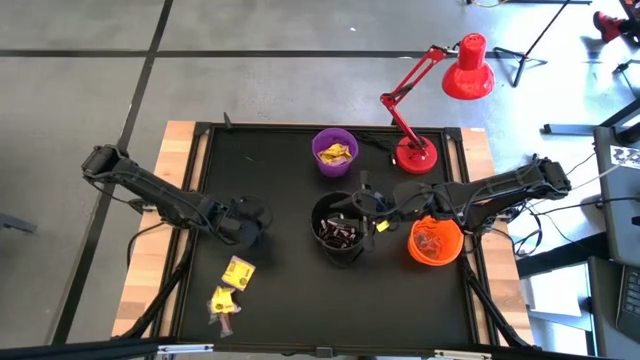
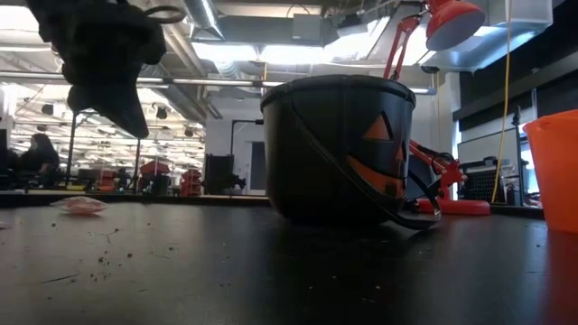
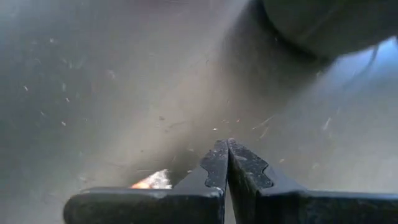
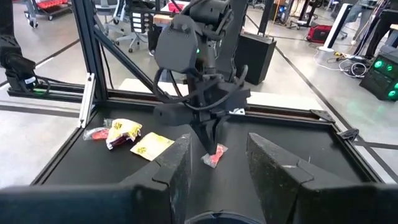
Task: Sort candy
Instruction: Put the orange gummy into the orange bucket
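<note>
Table (image 1: pixel 200 300): you are mid-sort. Black bowl (image 1: pixel 340 230) at centre holds dark pieces; purple bowl (image 1: pixel 335 150) behind it holds yellow; orange bowl (image 1: pixel 435 242) to right. Left gripper (image 4: pixel 210 146) just left of black bowl, fingers pressed together above red candy (image 4: pixel 214 155); whether piece is pinched, cannot tell. Right gripper (image 1: pixel 372 208) waits over black bowl rim, fingers half apart, nothing visible between them. Next: you lift, confirm piece came up, carry to matching bowl. Loose candy (image 1: pixel 232 285) remains at front left. Red lamp (image 1: pixel 430 100) stands behind bowls, clear of path.

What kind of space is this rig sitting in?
Most likely a robotics lab or open workshop. The low view shows exposed ceiling ducts and fluorescent lighting; the right wrist view shows a concrete floor with wheeled chairs and equipment racks beyond the table.
</note>
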Available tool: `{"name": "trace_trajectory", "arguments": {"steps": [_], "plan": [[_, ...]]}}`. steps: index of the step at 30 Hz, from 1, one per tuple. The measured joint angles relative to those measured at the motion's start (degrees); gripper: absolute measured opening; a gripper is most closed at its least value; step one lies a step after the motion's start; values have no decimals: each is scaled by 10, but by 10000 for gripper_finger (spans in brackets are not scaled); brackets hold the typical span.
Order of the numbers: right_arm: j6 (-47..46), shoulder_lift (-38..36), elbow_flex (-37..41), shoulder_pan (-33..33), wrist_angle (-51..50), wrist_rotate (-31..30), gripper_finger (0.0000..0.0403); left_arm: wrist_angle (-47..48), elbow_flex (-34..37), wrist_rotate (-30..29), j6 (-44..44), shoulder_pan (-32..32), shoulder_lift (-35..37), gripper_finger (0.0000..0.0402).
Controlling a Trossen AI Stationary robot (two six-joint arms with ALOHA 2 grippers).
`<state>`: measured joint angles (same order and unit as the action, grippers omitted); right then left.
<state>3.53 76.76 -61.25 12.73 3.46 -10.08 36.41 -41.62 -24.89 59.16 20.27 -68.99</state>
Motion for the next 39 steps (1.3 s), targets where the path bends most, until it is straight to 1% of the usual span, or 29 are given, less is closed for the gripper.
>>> {"name": "trace_trajectory", "arguments": {"steps": [2,5,7,11,14,17,20,23,26,29,32,35,39], "plan": [[0,4,0,0,2,0,150,5,6,15,-27,-4,0,5],[1,9,0,0,0,0,150,18,23,66,-30,-23,0,22],[3,13,0,0,5,0,150,17,37,92,-30,-34,0,43],[9,14,0,0,9,0,150,17,68,122,-32,-53,0,93],[9,14,0,0,9,0,150,16,88,129,-29,-60,0,130],[9,14,0,0,9,0,150,-1,106,129,-28,-65,0,158],[9,14,0,0,9,0,150,-23,122,129,-28,-66,0,177],[9,14,0,0,10,0,150,-41,135,128,-26,-66,-4,187],[9,14,0,0,10,0,150,-46,142,133,-18,-66,-18,187],[9,16,0,0,13,0,150,-47,144,126,-9,-65,-37,183],[9,20,0,0,13,0,150,-55,143,116,-9,-65,-49,165],[8,23,0,0,13,0,150,-62,143,103,-8,-65,-51,129],[8,23,0,0,15,1,150,-62,127,93,-18,-66,-53,57]]}}
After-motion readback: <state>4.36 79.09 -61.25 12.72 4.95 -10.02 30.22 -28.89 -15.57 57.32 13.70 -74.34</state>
